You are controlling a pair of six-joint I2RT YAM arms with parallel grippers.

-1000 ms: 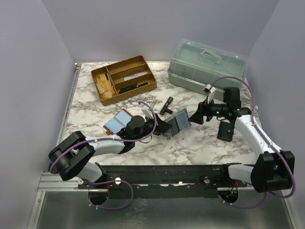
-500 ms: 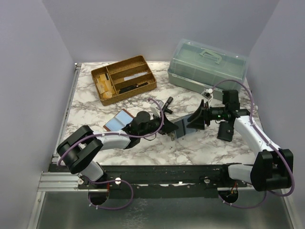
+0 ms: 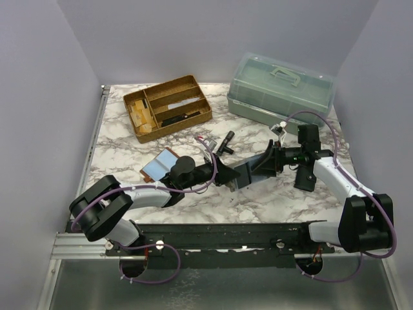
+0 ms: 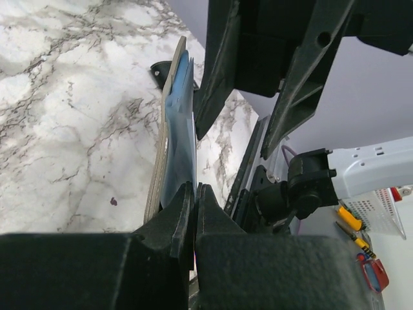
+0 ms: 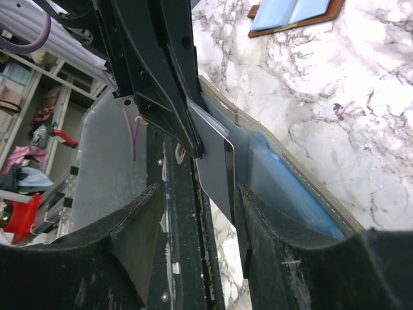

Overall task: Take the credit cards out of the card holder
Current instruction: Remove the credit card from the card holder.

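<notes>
My left gripper point(image 3: 230, 175) is shut on the left end of the card holder point(image 3: 244, 172) and holds it on edge above the table. In the left wrist view the shut gripper point(image 4: 195, 191) pinches the holder's blue inner layer point(image 4: 181, 139) beside its tan stitched edge point(image 4: 169, 97). My right gripper point(image 3: 262, 166) is open at the holder's right side. In the right wrist view the open gripper point(image 5: 199, 194) straddles a grey card point(image 5: 216, 171) that sticks out of the holder point(image 5: 303, 177). The holder's inside is light blue.
A second open holder point(image 3: 160, 166) with a light-blue inside lies behind my left arm; it also shows in the right wrist view point(image 5: 293, 13). A wooden tray point(image 3: 168, 106) and a green plastic box point(image 3: 281, 87) stand at the back. A small black pouch point(image 3: 305, 177) lies by my right arm.
My right gripper has turned and partly closed beside the held holder and now straddles its protruding card. My left gripper has turned the holder more on edge, still gripping it.
</notes>
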